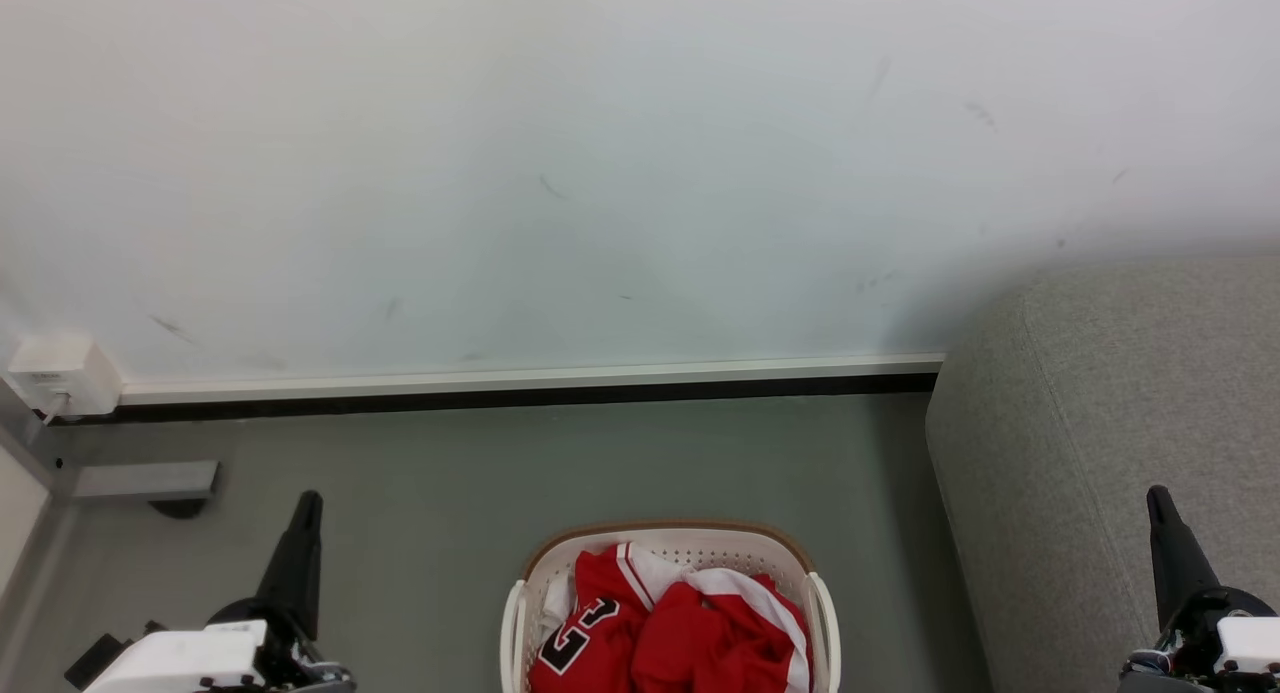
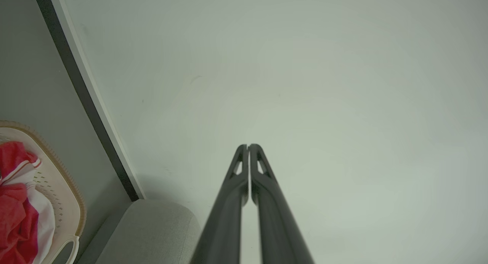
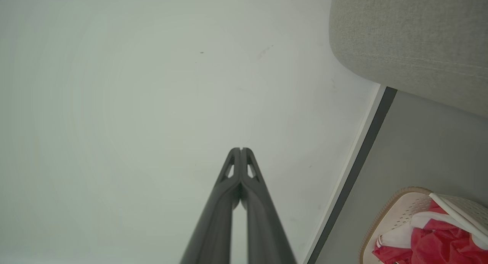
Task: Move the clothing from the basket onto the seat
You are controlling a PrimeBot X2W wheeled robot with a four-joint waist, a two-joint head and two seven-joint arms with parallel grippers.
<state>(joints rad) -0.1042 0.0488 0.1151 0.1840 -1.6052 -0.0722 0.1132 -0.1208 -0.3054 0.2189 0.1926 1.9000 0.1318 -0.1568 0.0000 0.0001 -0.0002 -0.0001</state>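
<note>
The cream basket (image 1: pixel 790 563) with a brown rim stands on the floor at the bottom centre of the head view. Red clothing (image 1: pixel 690 643) with white trim lies heaped in it, a black numeral showing on the left. The grey seat (image 1: pixel 1110 423) rises to the right of the basket. My left gripper (image 1: pixel 308 501) is shut and empty, well to the left of the basket. My right gripper (image 1: pixel 1158 496) is shut and empty, in front of the seat. The left wrist view has the basket (image 2: pixel 65 188), clothing (image 2: pixel 15 214) and shut gripper (image 2: pixel 248 146); the right wrist view has the basket (image 3: pixel 396 207), clothing (image 3: pixel 438 241), seat (image 3: pixel 411 39) and shut gripper (image 3: pixel 241 149).
A pale wall (image 1: pixel 600 173) with a white and black skirting (image 1: pixel 520 385) runs behind the basket. A white socket box (image 1: pixel 60 375) and a grey bracket (image 1: pixel 145 480) sit at the far left. Bare grey floor (image 1: pixel 440 493) lies between my left gripper and the basket.
</note>
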